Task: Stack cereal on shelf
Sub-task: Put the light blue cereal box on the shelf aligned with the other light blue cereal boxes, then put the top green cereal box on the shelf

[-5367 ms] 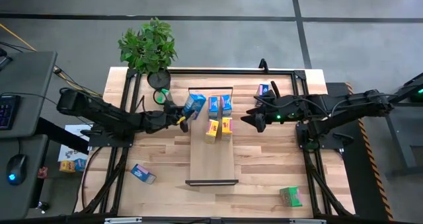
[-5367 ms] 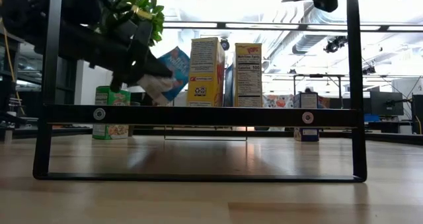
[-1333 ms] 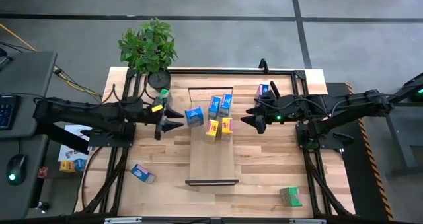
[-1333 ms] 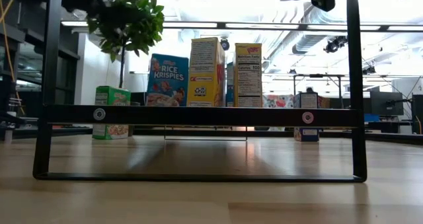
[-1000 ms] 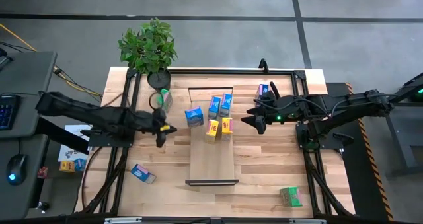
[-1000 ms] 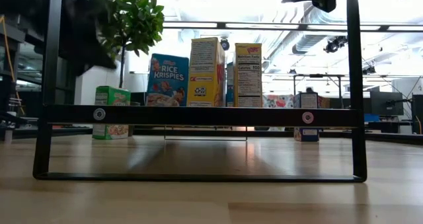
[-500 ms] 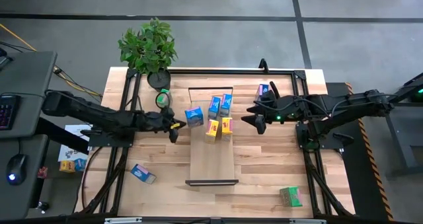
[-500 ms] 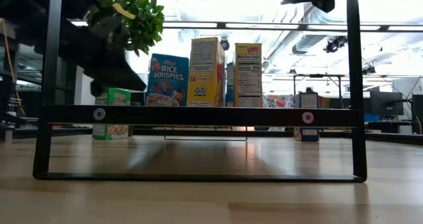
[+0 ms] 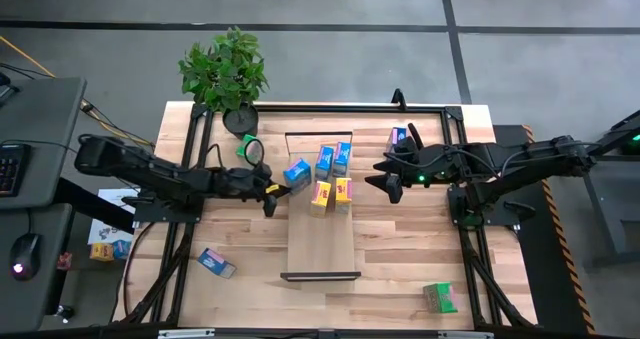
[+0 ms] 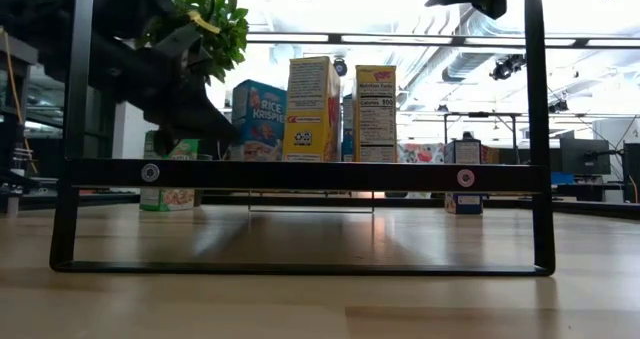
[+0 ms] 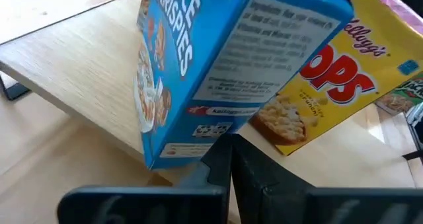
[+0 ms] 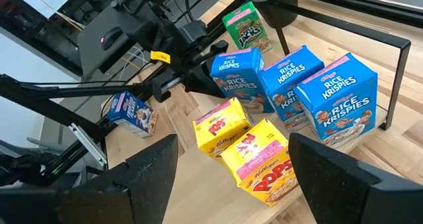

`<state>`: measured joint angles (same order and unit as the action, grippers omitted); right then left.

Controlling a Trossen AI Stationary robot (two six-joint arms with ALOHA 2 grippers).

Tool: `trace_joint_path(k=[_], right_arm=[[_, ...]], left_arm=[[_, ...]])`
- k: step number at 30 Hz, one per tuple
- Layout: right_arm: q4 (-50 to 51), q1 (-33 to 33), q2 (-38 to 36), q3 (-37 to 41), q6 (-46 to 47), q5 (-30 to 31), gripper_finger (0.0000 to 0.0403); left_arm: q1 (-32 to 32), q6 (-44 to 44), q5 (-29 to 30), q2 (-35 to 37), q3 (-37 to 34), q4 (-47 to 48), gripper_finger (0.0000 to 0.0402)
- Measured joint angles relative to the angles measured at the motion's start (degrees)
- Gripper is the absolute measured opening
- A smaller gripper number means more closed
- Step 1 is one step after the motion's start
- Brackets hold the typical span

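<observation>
Your left gripper (image 9: 268,193) is pressing, fingers together, against the Rice Krispies box (image 9: 296,172), which is tilting on the shelf (image 9: 322,241) just beside the yellow Corn Pops box (image 9: 321,196) (right gripper (image 9: 390,184) is waiting spread, farther off).

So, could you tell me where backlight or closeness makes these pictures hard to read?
Low view: bright ceiling lights behind leave the left tool and the shelf bracket as dark silhouettes. Left wrist view: the Rice Krispies box sits so close that it takes up a large part of the frame, cropped at the top. High view: evenly lit, soft shadows.
</observation>
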<state>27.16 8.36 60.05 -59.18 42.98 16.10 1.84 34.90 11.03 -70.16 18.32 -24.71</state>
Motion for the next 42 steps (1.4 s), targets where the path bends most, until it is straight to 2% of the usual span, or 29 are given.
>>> trace_joint_path(k=[11,19,22,25,29,32,38,42], right_arm=[[0.02,-0.02,0.0,0.0,0.02,0.02,0.0279],[0.02,-0.02,0.0,0.0,-0.04,0.0,0.0279],[0.02,-0.02,0.0,0.0,-0.79,0.0,0.0279],[0.02,-0.11,0.0,0.0,1.61,0.02,0.0279],[0.02,-0.5,0.0,0.0,3.04,0.03,0.0279],[0.0,-0.5,0.0,0.0,2.49,1.38,0.0279],[-0.02,-0.5,0.0,0.0,1.97,3.75,0.0279],[-0.04,-0.5,0.0,0.0,1.99,4.45,0.0279]], left_arm=[[-1.81,-3.2,-2.03,-7.75,7.24,-0.07,0.0],[-5.05,-4.09,-2.15,-7.77,8.2,-0.1,0.0],[-6.29,-4.09,-4.29,-7.77,8.2,-0.75,0.0],[-7.25,-4.07,-8.91,-7.08,8.18,-0.76,0.0],[-7.85,-5.05,-13.52,-2.11,8.18,-0.54,0.0],[-8.22,-6.3,-13.94,4.36,8.18,-0.57,0.0],[-8.32,-9.54,-13.32,17.74,8.18,1.94,0.0001],[-8.75,-7.39,-9.09,24.94,8.18,10.37,0.0018]])
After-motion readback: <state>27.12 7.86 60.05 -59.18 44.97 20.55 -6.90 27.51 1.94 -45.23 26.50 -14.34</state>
